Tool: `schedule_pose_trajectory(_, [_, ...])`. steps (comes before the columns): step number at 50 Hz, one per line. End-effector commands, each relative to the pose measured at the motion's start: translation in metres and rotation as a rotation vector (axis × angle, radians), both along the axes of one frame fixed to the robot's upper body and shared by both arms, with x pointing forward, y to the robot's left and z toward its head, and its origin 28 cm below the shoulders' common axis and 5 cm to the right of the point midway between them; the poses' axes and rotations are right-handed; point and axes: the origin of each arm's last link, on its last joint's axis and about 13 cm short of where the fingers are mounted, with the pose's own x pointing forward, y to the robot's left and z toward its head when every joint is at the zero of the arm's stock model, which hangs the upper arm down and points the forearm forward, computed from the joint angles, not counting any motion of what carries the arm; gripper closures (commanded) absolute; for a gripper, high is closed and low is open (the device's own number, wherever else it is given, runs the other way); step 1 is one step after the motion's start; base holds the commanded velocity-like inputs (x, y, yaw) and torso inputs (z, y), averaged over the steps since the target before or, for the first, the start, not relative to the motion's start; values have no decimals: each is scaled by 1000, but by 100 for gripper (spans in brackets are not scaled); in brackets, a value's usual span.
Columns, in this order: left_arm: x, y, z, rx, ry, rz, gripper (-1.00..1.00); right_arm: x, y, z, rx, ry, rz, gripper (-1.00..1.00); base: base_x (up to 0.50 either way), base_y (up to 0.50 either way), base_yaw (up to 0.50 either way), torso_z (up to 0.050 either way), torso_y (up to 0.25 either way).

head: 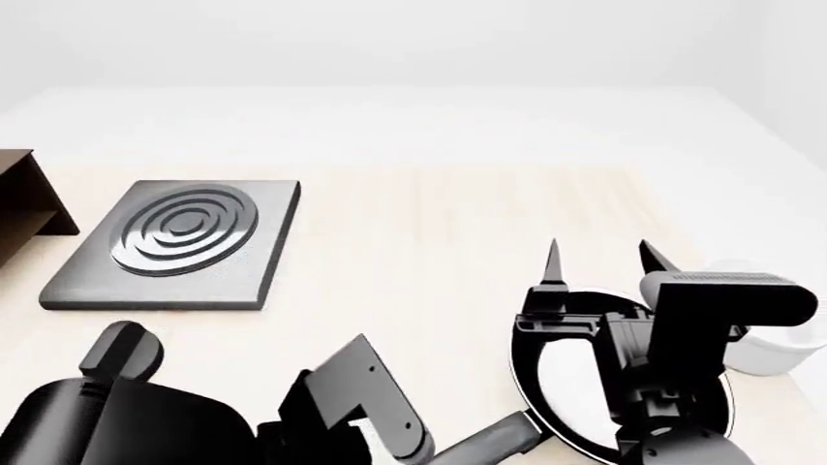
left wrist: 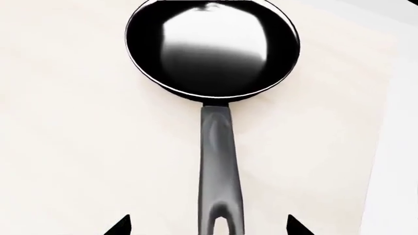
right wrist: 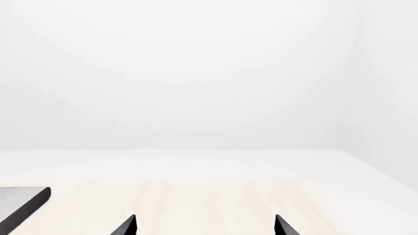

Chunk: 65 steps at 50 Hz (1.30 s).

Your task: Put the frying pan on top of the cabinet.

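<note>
The frying pan [left wrist: 212, 49] lies flat on the pale table, black with a glossy inside, and its long grey handle [left wrist: 220, 166] points straight at my left gripper [left wrist: 209, 226]. That gripper is open, and the handle's forked end lies between its two fingertips [left wrist: 121, 226] without touching either. In the head view the pan [head: 559, 383] sits at the near right, largely hidden under my right arm. My right gripper [head: 605, 260] is open and empty above the pan's far side, pointing away over the table. The dark brown cabinet [head: 19, 199] shows only as a corner at the far left edge.
A square grey plate [head: 181, 242] with concentric rings lies left of centre, and its corner [right wrist: 19, 203] also shows in the right wrist view. A white bowl [head: 765, 351] stands just right of the pan, behind my right arm. The table's right edge runs close by.
</note>
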Motion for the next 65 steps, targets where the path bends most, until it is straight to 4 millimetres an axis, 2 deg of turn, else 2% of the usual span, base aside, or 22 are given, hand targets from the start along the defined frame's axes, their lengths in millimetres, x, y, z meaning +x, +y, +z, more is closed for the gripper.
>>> schedule_pose_trajectory(1, [10,-9,-9,34,22,9,-100,0,1,-2,2,3,5,-100,0,0,0,0,0])
schedule_pose_trajectory(12, [17,-15,-15,36,54,0,-100,0,2,-2,0,2,15,-100,0,0,0,0,0])
schedule_pose_trajectory(40, [11,-28,-37,81,124,-51,-100,0,4,-4,7,10,24,-100,0,0,0,0,0])
schedule_pose_trajectory(65, [16,-38,-61,211,219,-27,-100,-2,4,-7,17,10,32,-100,0,0,0,0,0])
